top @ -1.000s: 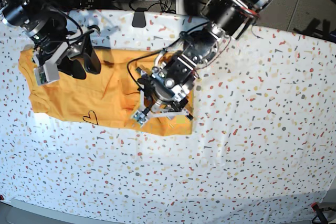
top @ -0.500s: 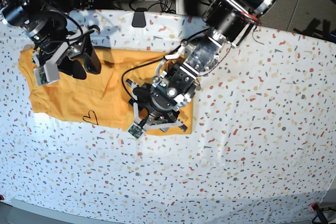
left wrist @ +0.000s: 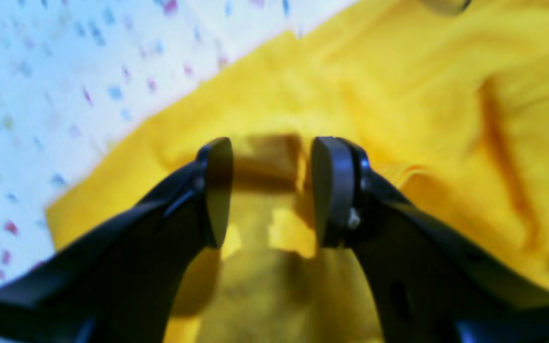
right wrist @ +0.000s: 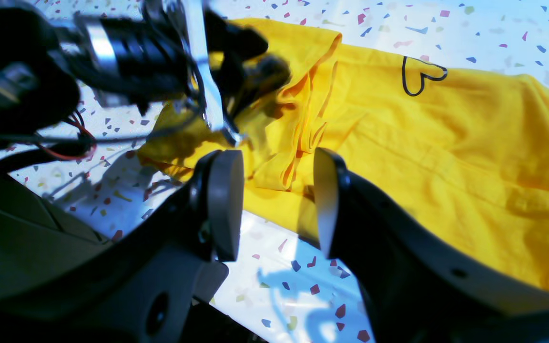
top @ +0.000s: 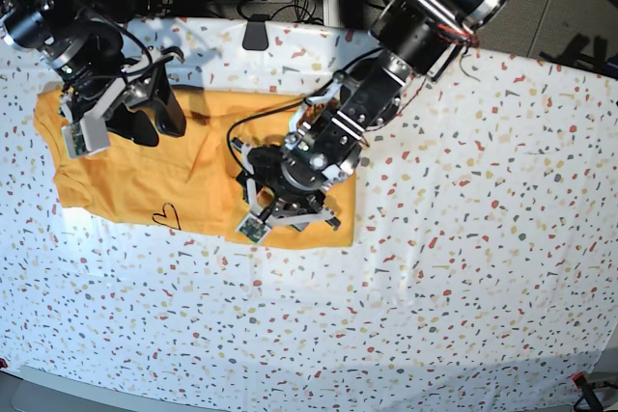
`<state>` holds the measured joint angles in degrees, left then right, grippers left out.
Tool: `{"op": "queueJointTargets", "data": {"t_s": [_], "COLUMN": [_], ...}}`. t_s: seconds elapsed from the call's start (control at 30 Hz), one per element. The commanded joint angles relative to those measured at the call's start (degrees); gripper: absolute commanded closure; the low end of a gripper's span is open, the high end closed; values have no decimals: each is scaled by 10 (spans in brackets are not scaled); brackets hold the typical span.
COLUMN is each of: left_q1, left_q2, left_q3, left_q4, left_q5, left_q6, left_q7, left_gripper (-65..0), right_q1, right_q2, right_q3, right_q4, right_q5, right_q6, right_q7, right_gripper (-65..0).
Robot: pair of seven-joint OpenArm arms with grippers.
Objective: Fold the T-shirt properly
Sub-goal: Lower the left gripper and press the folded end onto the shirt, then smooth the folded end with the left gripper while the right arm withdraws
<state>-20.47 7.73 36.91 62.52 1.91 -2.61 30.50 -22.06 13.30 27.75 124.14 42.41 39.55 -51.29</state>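
- The mustard-yellow cotton T-shirt [top: 183, 180] lies on the speckled white tablecloth [top: 463, 267], partly folded into a rumpled band; more folds remain.
- Left gripper [left wrist: 270, 190]: parted over cloth, empty.
- Right gripper [right wrist: 274, 205]: parted, empty.
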Motion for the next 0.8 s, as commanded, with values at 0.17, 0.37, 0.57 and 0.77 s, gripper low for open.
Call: {"op": "queueJointTargets", "data": {"t_s": [0.17, 0.37, 0.57, 0.77], "left_q1": [-43, -73, -73, -72], "left_q2": [9, 9, 7, 7], "left_q3": [0, 0, -1, -1], "left_q4": [1, 1, 1, 1], "left_q5": [-68, -111, -34, 26], "left_q6": [4, 2, 0, 1], "left_q7": [-24, -27, 35, 99], "left_gripper": [-260, -260, -260, -260], "right_q1": [3, 3, 19, 96], "right_q2": [5, 5, 7, 9], "right_q3": [3, 3, 17, 100], "right_q4": [10, 10, 10, 9], "right_q5": [13, 13, -52, -170], "right_q6": [4, 4, 4, 4], "right_q7": [15, 18, 39, 0], "right_gripper": [-248, -248, -248, -248]}}
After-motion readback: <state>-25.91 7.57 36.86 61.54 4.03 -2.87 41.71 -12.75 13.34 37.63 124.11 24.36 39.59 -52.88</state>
